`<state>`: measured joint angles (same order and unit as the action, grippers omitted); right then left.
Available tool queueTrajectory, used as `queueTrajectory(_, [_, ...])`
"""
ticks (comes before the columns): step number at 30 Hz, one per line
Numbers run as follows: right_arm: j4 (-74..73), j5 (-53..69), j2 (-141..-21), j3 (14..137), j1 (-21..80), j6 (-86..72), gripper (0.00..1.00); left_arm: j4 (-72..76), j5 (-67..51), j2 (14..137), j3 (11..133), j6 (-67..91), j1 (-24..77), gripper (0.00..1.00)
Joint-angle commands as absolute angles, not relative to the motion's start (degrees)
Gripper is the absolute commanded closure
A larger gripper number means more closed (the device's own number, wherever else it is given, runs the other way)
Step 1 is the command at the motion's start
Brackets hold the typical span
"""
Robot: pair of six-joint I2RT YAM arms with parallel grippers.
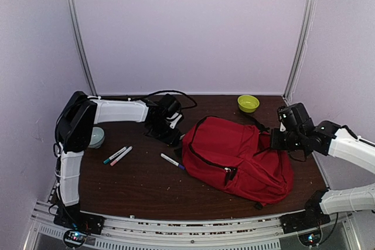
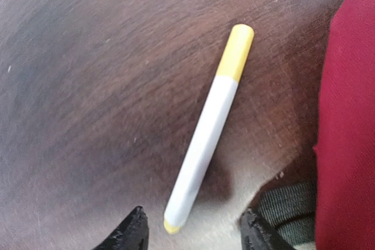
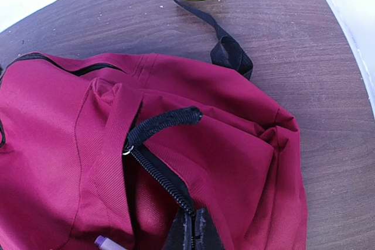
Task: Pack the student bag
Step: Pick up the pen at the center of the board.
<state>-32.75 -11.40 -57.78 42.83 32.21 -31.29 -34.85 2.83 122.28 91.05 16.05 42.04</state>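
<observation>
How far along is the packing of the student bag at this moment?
Perhaps done: a purple tip shows at the opening of the student bag, possibly one item inside. In hand: the right pincer pinches the zipper edge; the left pincer stands open around a yellow-capped marker. Left: that marker, plus the green marker, pink marker and blue marker on the table.

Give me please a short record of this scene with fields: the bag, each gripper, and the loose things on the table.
bag: red backpack, lying on the table
left gripper: open, low over a yellow-capped marker beside the backpack, not gripping it
right gripper: shut on the backpack's zipper edge
other pens: green-capped marker, pink-capped marker, blue-capped marker, all left of the backpack
bowls: yellow-green bowl behind the backpack; pale blue bowl near the left edge
</observation>
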Motion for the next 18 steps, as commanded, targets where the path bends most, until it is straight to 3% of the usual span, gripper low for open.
queueTrajectory(1, [-33.44, -9.93, -54.94, 41.57, 31.46, -30.16, 1.0, -37.62, 3.96, 125.38, 94.64, 11.73, 41.51, 0.48])
queueTrajectory(5, [-33.76, -7.16, -53.27, 41.55, 31.46, -28.65, 1.0, -37.46, 1.7, 125.72, 93.99, 10.97, 41.48, 0.62])
queueTrajectory(11, [-34.27, -3.55, -53.41, 42.24, 31.47, -28.12, 1.0, -34.84, -0.73, 124.98, 89.8, 10.31, 41.48, 0.71])
queueTrajectory(18, [-33.65, -0.42, -54.5, 42.72, 31.65, -28.27, 1.0, -33.09, -2.59, 123.7, 84.49, 10.09, 41.49, 0.89])
